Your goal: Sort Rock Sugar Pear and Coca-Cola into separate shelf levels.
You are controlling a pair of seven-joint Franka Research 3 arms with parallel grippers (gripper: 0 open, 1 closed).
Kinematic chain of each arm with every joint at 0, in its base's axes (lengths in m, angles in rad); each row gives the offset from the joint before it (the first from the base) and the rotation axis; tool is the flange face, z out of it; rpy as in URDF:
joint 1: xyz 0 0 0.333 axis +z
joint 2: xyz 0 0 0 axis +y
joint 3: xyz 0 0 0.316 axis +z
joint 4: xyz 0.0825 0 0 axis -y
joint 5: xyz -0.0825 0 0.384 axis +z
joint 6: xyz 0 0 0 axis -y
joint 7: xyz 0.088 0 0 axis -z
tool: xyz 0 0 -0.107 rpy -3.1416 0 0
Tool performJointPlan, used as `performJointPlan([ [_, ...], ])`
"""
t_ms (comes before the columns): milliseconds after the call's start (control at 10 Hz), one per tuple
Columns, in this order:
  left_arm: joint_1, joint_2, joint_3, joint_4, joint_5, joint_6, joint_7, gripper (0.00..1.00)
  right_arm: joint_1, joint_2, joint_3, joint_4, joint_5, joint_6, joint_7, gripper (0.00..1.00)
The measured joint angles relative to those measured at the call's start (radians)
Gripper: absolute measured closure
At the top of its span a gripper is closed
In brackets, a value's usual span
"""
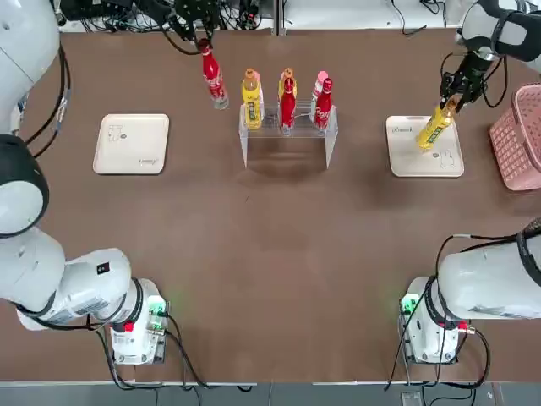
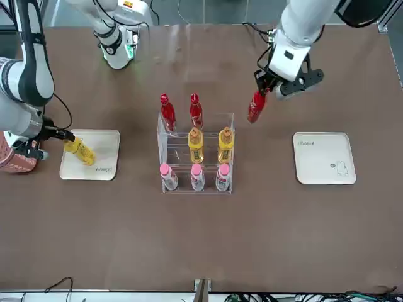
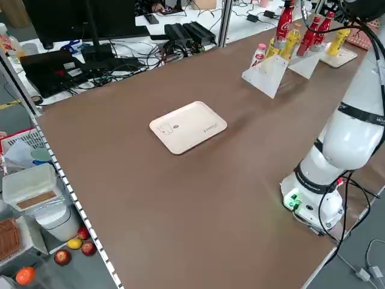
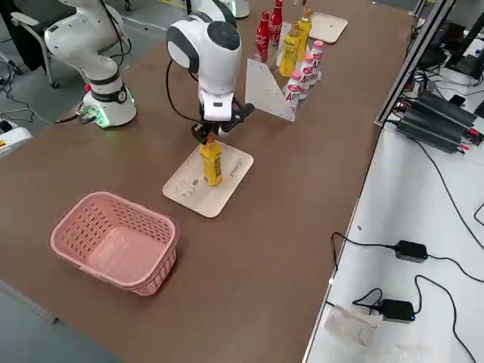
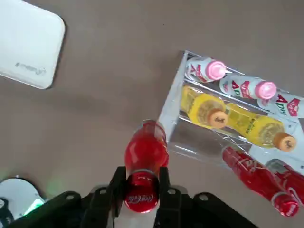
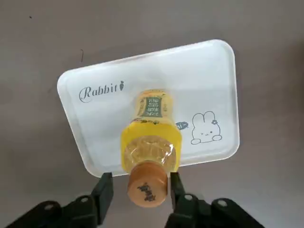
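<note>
Brown table (image 1: 270, 254), clear acrylic rack (image 1: 286, 134) at 12 o'clock in top view. Left gripper (image 5: 142, 183) clenched on cap of Coca-Cola bottle (image 5: 145, 156), bottle hanging below jaws, just beside rack at its 10 o'clock. Right gripper (image 6: 148, 186) at 2 o'clock over cream tray (image 6: 209, 71); fingers (image 6: 105, 190) flank orange cap of Rock Sugar Pear bottle (image 6: 151, 142), narrow gaps both sides, contact unclear. Bottle stands on tray, between jaws. Rack holds two red, two yellow, three pink-capped bottles (image 2: 196, 176).

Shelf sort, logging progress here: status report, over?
Left gripper shut on Coca-Cola bottle, airborne beside rack. Right gripper straddling Rock Sugar Pear bottle on tray. Path unobstructed.
</note>
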Motion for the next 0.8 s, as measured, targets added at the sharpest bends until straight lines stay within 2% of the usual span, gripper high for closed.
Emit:
performJointPlan([
  [100,-0.032,0.028,0.001,0.005,0.000,0.016,-0.037,0.68,0.000,0.000,0.000,0.000,0.000,0.000,0.000,0.51],
  [300,-0.086,0.076,0.001,0.010,0.019,0.053,-0.104,0.68,0.000,0.000,-0.002,-0.001,0.000,0.001,0.000,0.65],
  [800,-0.157,0.171,0.003,0.026,0.108,0.104,-0.190,0.68,0.000,0.000,-0.002,0.000,0.000,0.003,-0.001,0.66],
])
